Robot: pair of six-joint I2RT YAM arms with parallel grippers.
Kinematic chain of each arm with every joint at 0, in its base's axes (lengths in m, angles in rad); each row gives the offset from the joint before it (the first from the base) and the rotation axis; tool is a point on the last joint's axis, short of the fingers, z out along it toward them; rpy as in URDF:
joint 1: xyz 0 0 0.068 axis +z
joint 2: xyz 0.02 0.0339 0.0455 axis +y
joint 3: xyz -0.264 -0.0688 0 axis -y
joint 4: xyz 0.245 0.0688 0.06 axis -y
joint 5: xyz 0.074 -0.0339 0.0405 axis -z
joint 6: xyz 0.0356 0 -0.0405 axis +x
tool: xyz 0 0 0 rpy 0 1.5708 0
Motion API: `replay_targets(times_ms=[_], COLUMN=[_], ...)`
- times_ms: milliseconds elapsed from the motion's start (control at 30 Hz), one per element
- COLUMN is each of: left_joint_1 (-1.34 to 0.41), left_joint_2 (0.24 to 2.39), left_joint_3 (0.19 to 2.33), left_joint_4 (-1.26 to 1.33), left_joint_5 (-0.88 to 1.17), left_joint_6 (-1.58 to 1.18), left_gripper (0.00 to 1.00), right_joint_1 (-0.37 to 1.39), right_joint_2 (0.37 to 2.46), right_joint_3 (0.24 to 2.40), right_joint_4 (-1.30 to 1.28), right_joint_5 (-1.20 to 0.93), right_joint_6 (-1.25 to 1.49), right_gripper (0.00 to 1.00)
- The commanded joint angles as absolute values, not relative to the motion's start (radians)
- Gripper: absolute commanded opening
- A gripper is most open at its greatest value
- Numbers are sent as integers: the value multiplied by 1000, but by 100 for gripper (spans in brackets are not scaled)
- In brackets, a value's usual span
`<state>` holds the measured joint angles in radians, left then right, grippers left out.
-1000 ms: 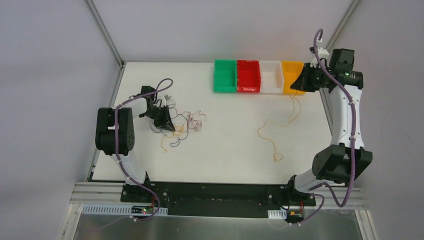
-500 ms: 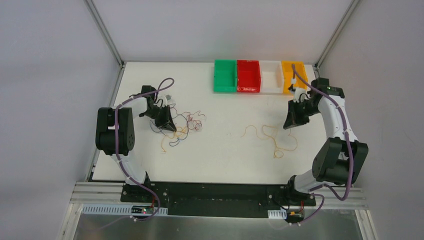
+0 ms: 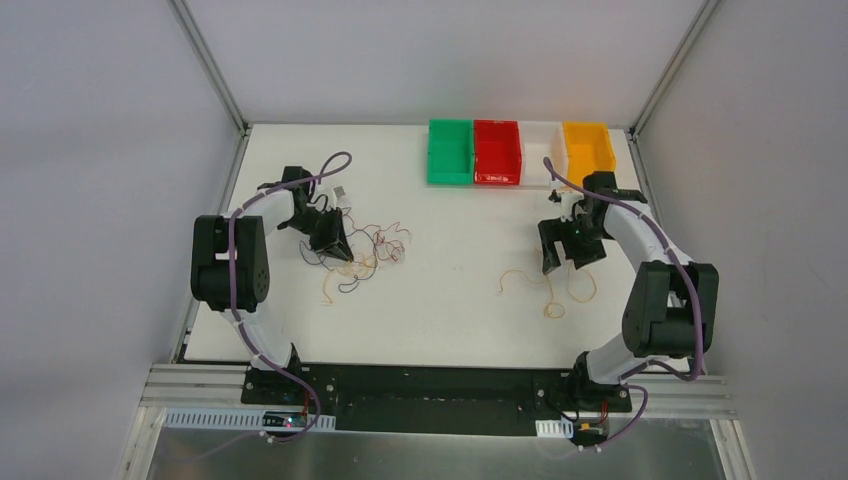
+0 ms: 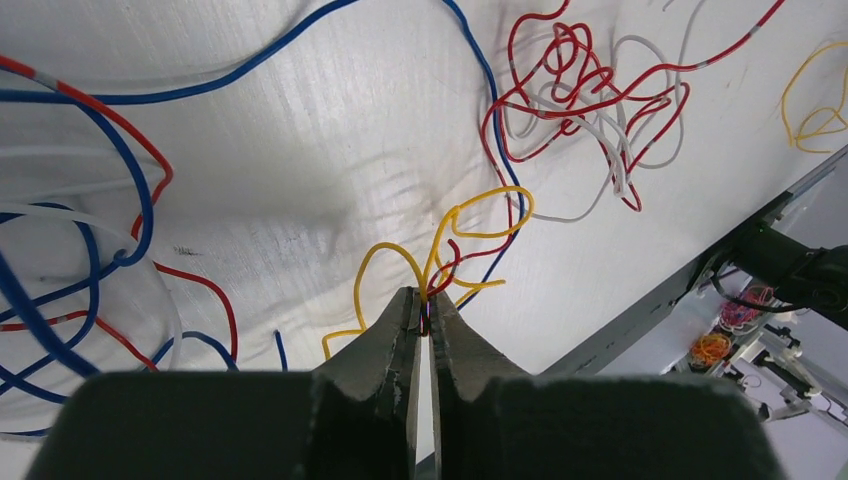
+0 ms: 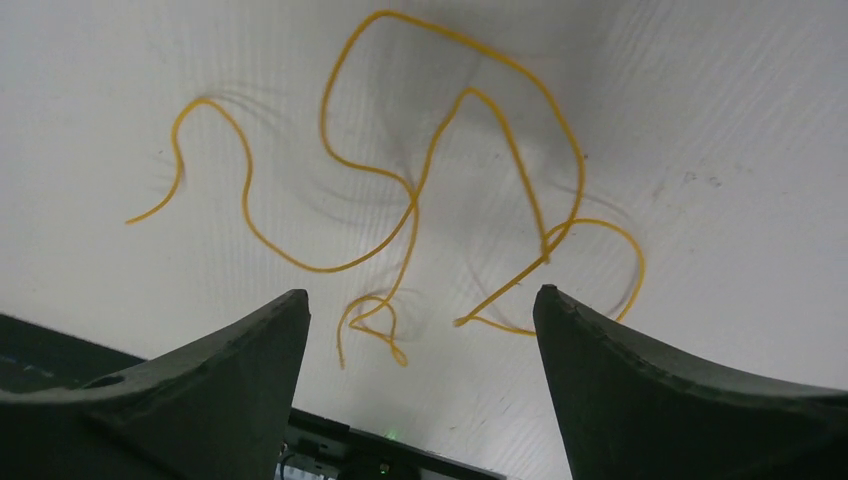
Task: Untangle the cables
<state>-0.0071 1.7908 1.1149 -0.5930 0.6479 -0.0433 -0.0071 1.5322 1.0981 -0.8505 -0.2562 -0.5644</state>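
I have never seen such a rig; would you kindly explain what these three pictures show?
These are two robot arms bolted to a white table, there to untangle the thin wires. The wide picture looks down from above and behind them. The other two come from a camera on each wrist, so the dark wedges are that gripper's own fingers. The left gripper is shut on a yellow strand of the tangle. The right gripper is open above a loose yellow wire, holding nothing. Four coloured bins stand at the far edge.
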Motion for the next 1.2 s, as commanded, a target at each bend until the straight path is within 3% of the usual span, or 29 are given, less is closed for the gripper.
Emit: replay_targets(times_ms=[0,100,233,367,600,800,867,900,1033,1067,1100,1167], left_joint_1=[-14,-15,-25,-43,-43,-44,-43,-43,-46,-43,-45,-46], left_joint_2=[1741,1734,1713,1687,1661,1654,1654,1654,1647,1642,1639,1632], left_joint_3=[1153,1155,1156,1155,1157,1171,1187,1193,1244,1257,1271,1299], left_joint_4=[-644,-650,-666,-678,-687,-698,-700,-701,-708,-710,-711,-712], left_joint_5=[689,708,736,732,726,721,717,715,709,707,707,710], left_joint_6=[-9,8,42,66,62,63,62,61,64,66,67,70], left_gripper=[7,12,20,28,31,54,56,57,57,56,56,56], right_joint_1=[-1,-1,0,0,94,163,176,178,165,153,136,85], right_joint_2=[1561,1551,1571,1640,1706,1773,1791,1800,1776,1755,1731,1680], right_joint_3=[1096,1096,1111,1183,1205,1191,1179,1177,1196,1210,1231,1303], right_joint_4=[-750,-725,-693,-779,-779,-734,-699,-685,-658,-659,-660,-663], right_joint_5=[-117,-97,-80,-202,-116,39,98,120,129,93,68,-63], right_joint_6=[-509,-526,-561,-523,-344,-308,-312,-319,-352,-356,-357,-354], right_gripper=[86,99,99,99,99,99,91,83,26,5,0,0])
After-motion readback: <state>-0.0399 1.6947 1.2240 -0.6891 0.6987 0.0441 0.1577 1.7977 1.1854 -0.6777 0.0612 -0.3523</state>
